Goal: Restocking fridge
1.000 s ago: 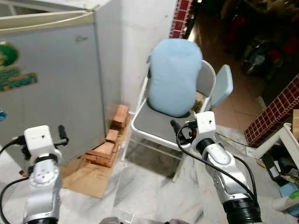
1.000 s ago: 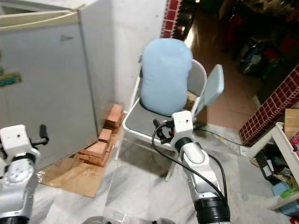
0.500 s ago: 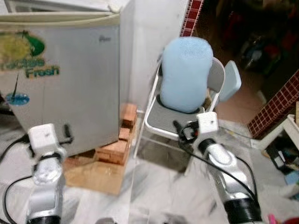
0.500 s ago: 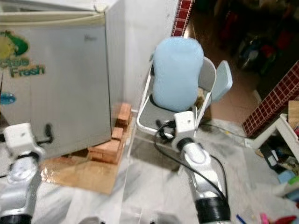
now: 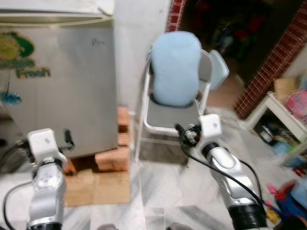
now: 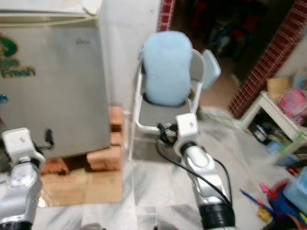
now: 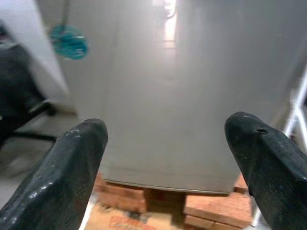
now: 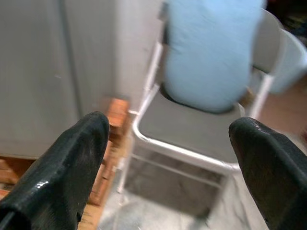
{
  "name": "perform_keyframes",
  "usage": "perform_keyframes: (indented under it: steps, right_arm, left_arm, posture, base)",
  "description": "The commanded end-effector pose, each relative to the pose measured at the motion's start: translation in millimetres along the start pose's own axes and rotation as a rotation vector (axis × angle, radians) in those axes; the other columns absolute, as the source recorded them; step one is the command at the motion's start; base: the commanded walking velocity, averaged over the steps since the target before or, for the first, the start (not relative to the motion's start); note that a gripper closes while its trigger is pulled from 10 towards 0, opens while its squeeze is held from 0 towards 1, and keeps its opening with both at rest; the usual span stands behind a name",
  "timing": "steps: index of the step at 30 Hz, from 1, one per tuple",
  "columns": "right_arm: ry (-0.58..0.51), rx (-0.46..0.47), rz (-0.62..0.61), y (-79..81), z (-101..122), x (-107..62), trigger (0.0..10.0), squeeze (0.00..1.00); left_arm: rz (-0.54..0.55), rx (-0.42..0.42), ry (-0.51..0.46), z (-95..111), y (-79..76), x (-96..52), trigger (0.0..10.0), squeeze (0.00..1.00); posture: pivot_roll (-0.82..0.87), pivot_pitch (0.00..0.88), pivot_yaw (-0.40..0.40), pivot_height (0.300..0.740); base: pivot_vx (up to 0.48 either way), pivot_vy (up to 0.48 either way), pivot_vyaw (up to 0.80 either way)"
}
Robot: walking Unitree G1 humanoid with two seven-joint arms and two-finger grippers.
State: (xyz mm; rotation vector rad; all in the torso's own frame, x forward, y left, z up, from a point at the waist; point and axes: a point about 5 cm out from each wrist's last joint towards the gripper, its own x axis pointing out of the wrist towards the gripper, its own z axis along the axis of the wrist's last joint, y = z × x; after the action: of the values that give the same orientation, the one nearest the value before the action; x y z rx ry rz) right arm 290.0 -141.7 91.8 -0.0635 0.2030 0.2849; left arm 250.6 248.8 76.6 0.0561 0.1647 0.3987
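Note:
A small grey fridge [image 5: 57,81] stands at the left with its door closed and a green "Fresh" sticker on the front. It rests on red bricks [image 5: 112,158]. My left gripper [image 5: 67,139] is raised a short way in front of the fridge's lower part. In the left wrist view its fingers [image 7: 72,177] are wide open, framing the fridge door [image 7: 182,86], with nothing between them. My right gripper [image 5: 180,132] is raised before a folding chair [image 5: 168,117]. Its fingers [image 8: 62,167] are also open and empty.
A light blue cushion [image 5: 175,69] leans upright on the grey chair seat [image 8: 192,124]. Flattened cardboard [image 5: 110,187] lies on the marble floor by the bricks. A low white table [image 5: 288,115] and scattered toys [image 6: 268,201] stand at the right, below a brick wall [image 5: 273,62].
The whole picture has swung, so the camera moved: more of the room's right side shows. Both arms have swung with the camera, still raised with open fingers.

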Motion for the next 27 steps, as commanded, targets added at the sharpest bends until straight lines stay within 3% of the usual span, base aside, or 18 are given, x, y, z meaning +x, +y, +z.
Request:
perform_keyframes:
  steps: [1,20,27]
  right_arm:
    - [-0.012,-0.007,-0.032,-9.3,3.8,-2.2,10.0,0.0]
    - [-0.017,-0.01,-0.027,-7.4,4.7,-0.7,10.0,0.0]
    - [-0.012,-0.001,-0.048,-10.9,2.7,-4.9,10.0,0.0]
  left_arm:
    - [-0.032,-0.016,-0.006,2.1,-10.9,-0.8,10.0,0.0]
    - [-0.042,-0.017,-0.006,2.0,-14.9,-0.9,10.0,0.0]
    - [-0.101,0.017,-0.005,-1.9,-19.7,-8.5,10.0,0.0]
  posture:
    - [0.04,0.0,-0.055,0.74]
    - [0.04,0.0,-0.053,0.74]
    - [0.04,0.0,-0.049,0.74]
  base:
    - [0.0,0.48,-0.4]
    - [0.0,0.48,-0.05]
    - [0.0,0.48,0.0]
